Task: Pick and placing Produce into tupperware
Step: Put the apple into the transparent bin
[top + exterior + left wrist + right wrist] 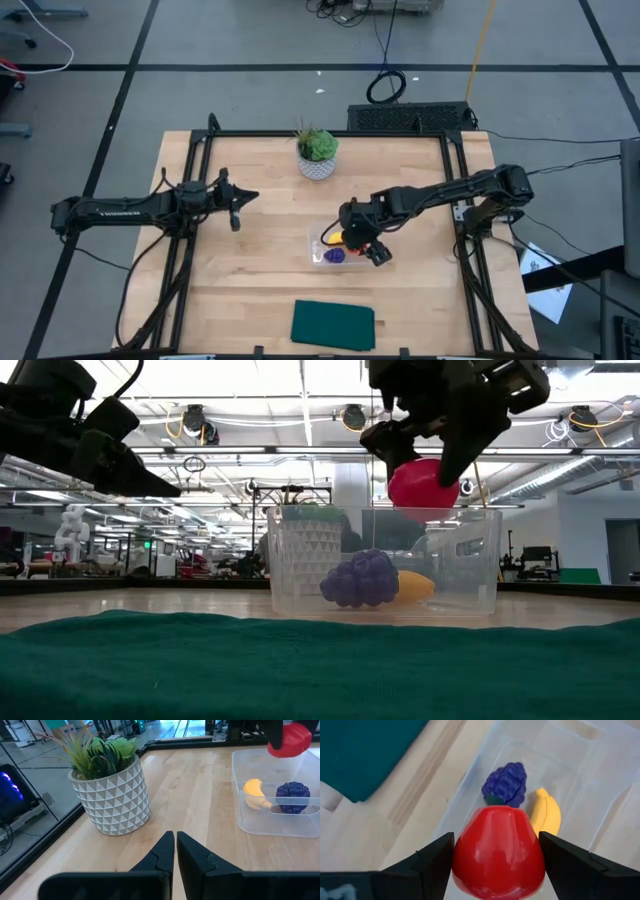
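Note:
The clear tupperware point(322, 250) sits on the table with the yellow banana point(545, 812) and the dark purple fruit point(506, 784) lying on its floor. My right gripper point(497, 857) hovers just above the container, shut on the red fruit point(424, 484); its green top is hidden. In the low view the red fruit hangs level with the container's rim point(380, 512). My left gripper point(175, 855) is shut, holds nothing, and waits over the table's left part, beside the potted plant point(110, 782). My right gripper pinches the red fruit's round body point(470, 850) between its two fingers, one on each side. The fingers point(470, 445) come from above, slanting down. The fruit is lifted clear, over the container's open top.
A potted plant in a white patterned pot point(318, 153) stands at the table's far side, behind the container. A dark green cloth point(333, 325) lies flat near the near edge. Bare wood surrounds the container on the left and right.

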`<state>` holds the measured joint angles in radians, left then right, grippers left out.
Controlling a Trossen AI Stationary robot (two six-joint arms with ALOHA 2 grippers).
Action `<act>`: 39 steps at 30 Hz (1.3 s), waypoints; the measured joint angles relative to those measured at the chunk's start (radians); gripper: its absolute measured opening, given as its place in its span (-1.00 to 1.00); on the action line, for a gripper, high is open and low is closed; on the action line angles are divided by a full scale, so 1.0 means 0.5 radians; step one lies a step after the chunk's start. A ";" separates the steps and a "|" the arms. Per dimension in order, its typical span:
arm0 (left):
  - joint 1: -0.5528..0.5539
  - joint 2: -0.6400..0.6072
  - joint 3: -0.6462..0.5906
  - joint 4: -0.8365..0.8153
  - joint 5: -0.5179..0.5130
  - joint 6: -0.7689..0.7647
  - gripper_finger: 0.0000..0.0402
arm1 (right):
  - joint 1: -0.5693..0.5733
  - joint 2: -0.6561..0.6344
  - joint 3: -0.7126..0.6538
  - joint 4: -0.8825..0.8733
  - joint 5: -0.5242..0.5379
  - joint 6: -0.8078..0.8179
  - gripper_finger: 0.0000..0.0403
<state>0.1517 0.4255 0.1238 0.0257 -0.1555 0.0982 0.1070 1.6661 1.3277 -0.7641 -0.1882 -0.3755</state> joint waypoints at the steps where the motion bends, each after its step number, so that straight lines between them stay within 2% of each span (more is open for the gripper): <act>1: 0.000 0.000 0.000 0.000 0.000 -0.001 -0.87 | 0.000 0.000 0.000 0.017 0.001 0.001 0.32; 11: 0.000 -0.001 0.000 -0.001 0.000 0.002 -0.87 | 0.014 0.000 -0.001 0.192 0.001 0.078 0.32; 20: 0.000 0.000 0.000 -0.001 0.000 0.004 -0.87 | 0.013 0.000 -0.068 0.200 0.000 0.097 0.32; 26: 0.000 0.000 0.000 -0.001 0.000 0.005 -0.87 | 0.027 0.002 -0.191 0.229 0.000 -0.005 0.32; 39: 0.001 0.000 0.000 -0.001 0.000 0.005 -0.87 | 0.037 0.002 -0.203 0.305 0.003 -0.106 0.32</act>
<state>0.1520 0.4255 0.1238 0.0254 -0.1555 0.1005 0.1257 1.6669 1.2263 -0.6117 -0.1867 -0.4283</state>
